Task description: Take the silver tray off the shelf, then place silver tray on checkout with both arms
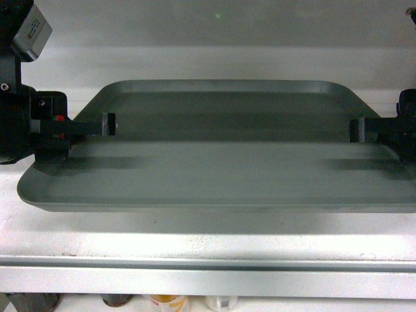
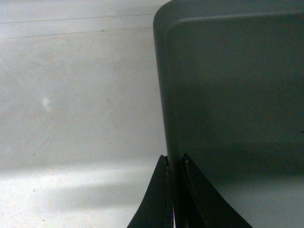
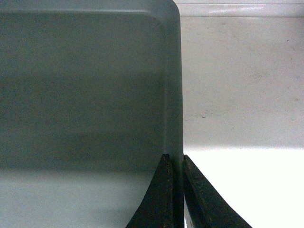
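A large dull grey silver tray point(image 1: 227, 162) with rounded corners lies flat over a white shelf point(image 1: 208, 250), filling most of the forward view. A shadow runs under its near edge; whether it rests on the board or sits just above it cannot be told. The left gripper point(image 1: 109, 123) reaches in from the left side, and its black fingers point(image 2: 159, 199) are clamped on the tray's left rim, one inside and one outside. The right gripper point(image 1: 357, 130) mirrors it, its fingers point(image 3: 161, 199) pinching the right rim. Below the shelf's front lip, the tops of a few containers point(image 1: 166, 302) peek into view.
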Robot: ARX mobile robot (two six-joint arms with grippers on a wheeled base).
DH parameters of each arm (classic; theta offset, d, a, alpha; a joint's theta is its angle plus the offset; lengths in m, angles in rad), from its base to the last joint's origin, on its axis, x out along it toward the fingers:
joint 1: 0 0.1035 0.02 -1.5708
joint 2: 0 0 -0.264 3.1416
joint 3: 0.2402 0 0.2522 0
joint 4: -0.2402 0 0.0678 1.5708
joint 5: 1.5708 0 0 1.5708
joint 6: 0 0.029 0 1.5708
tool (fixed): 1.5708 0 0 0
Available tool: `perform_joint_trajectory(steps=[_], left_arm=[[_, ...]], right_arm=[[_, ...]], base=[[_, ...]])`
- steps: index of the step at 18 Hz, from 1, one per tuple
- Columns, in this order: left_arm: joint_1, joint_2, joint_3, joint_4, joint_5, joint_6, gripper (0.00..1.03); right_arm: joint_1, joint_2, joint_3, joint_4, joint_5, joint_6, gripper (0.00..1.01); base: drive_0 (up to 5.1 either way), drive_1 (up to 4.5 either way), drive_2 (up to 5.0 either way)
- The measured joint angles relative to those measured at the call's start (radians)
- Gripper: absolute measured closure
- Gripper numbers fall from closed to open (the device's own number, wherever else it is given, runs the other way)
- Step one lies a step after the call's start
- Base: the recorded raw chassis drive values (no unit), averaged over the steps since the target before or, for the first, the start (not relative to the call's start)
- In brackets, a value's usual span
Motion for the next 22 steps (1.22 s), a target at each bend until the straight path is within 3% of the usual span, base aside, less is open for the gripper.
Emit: perform_joint_trajectory(steps=[6,22], left_arm=[[0.0,0.0,0.0,0.001,0.0,0.0,0.99],[0.0,-0.005,0.0,0.002,-0.001,0.0,0.99]], right_arm=[[0.0,0.0,0.0,0.003,0.0,0.0,0.98],[-0.005,-0.006,-0.001,0.005,-0.009,0.0,0.98]], base=[[0.0,-1.17,1.2],[0.0,-4.12,4.1]])
